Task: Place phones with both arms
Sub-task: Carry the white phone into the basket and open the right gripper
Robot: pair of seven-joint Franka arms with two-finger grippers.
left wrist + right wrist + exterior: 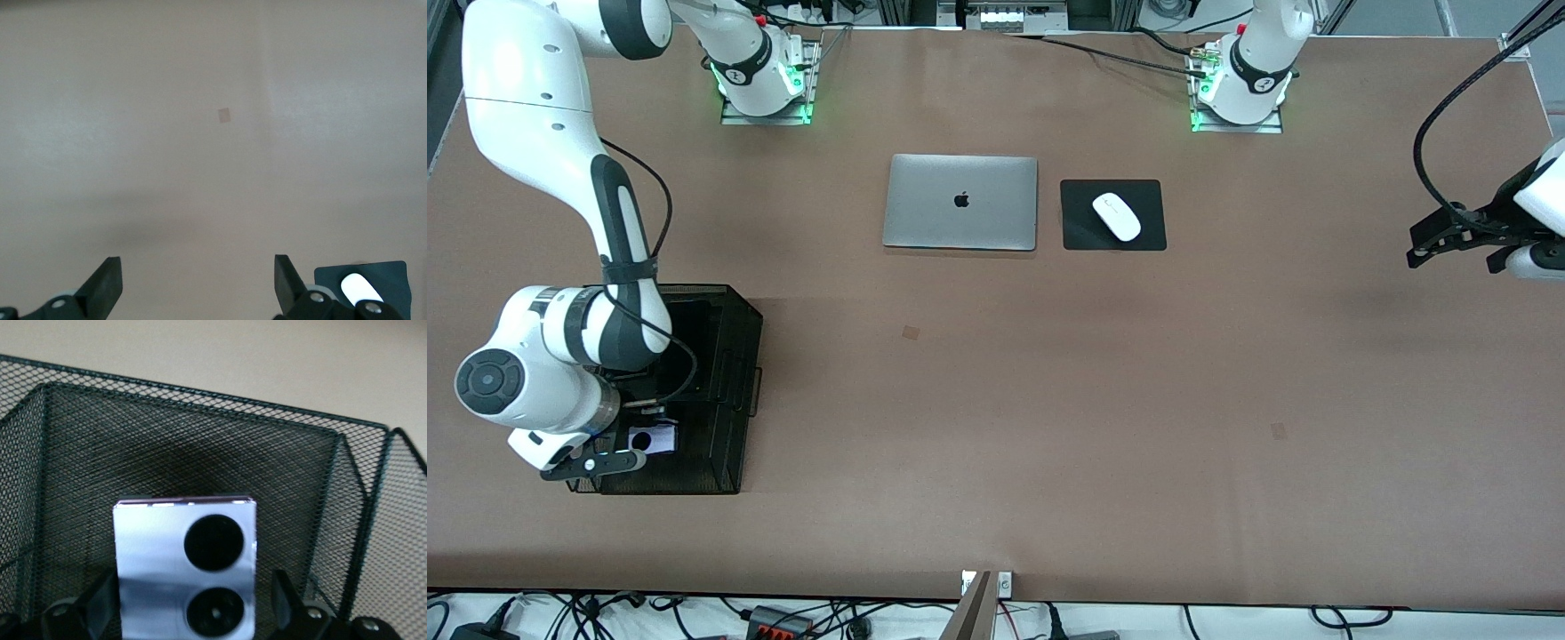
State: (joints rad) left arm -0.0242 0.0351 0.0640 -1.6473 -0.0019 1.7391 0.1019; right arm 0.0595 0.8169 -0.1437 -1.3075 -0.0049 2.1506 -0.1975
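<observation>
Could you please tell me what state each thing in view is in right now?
Lilac flip phone: folded shut, in the mesh basket, released.
Laptop: lid closed, flat on the table.
Mouse: resting on its black pad.
Right gripper: jaws open, down in the basket either side of the phone.
Left gripper: jaws open, empty, waiting over bare table.

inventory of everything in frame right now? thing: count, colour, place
Flip phone: one, lilac-white, two black circles, inside the mesh organizer.
Mesh organizer: one, black, right arm's end of table.
Laptop: one, silver, closed, mid-table near the bases.
Mouse: one, white, on the pad.
Mouse pad: one, black, beside the laptop.
Table: one, brown.
Right claw: black, open, either side of the flip phone in the organizer.
Left claw: black, open, over bare table, waiting.
</observation>
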